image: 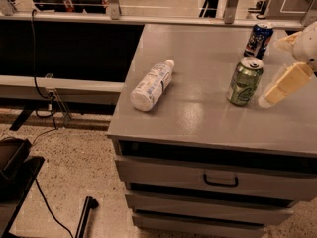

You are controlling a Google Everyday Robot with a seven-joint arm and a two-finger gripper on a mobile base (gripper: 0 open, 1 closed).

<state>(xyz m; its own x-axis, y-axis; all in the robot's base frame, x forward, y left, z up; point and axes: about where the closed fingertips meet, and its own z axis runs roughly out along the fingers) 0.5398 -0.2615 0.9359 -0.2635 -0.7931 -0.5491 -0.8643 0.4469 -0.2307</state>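
Observation:
At the right edge of the camera view my gripper point(273, 72) hovers over the grey cabinet top point(198, 53), open and holding nothing. Its lower cream finger point(285, 85) slants down to the left, its tip just right of an upright green can point(244, 81). The upper finger point(287, 40) shows beside an upright blue can point(258, 39) at the back. A white plastic bottle point(152, 85) lies on its side near the cabinet's left front corner, cap pointing back.
The cabinet has drawers in front, the top one with a dark handle point(220, 181). A dark recess and a low ledge point(54, 86) lie to the left. Cables point(42, 90) trail on the speckled floor, and a black object point(12, 165) sits at bottom left.

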